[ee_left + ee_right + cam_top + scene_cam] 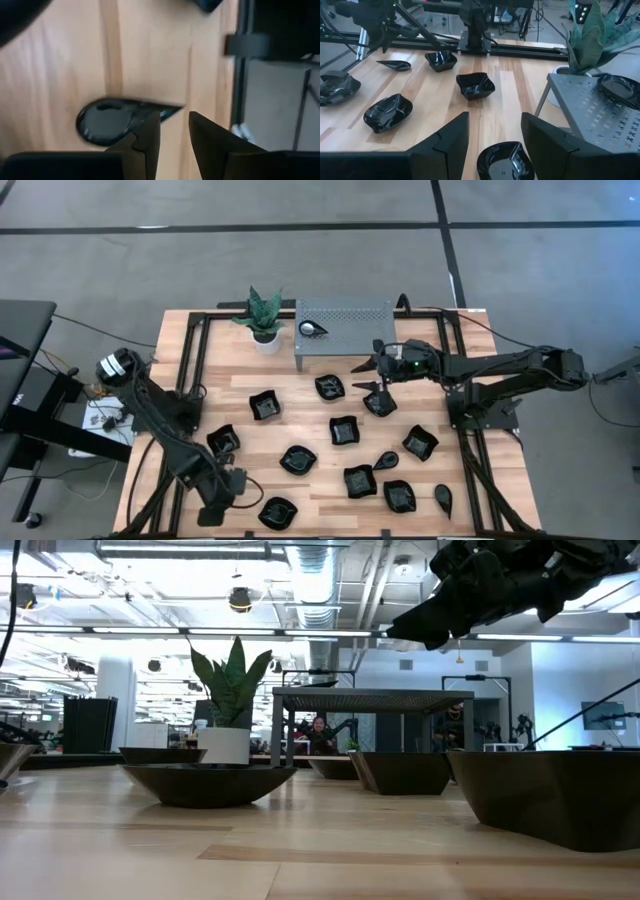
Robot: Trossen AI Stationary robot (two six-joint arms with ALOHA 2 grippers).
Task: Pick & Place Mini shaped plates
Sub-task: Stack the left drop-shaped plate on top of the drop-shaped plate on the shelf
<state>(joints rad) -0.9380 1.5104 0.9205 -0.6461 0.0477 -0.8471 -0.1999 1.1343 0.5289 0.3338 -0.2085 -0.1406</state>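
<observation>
We line up on a plate at one end of the counter (200,370).
Near left, our left gripper (174,131) hangs low, fingers partly parted and empty, over a teardrop plate (112,120); next, straddle its rim and close. Farther right, beside the rack (345,330), our right gripper (495,137) hovers partly open, empty, over a round plate (505,161).

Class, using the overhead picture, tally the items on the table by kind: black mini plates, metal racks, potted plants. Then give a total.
Black mini plates: 13 visible
Grey metal rack: 1
Potted plant: 1
Total: 15
</observation>
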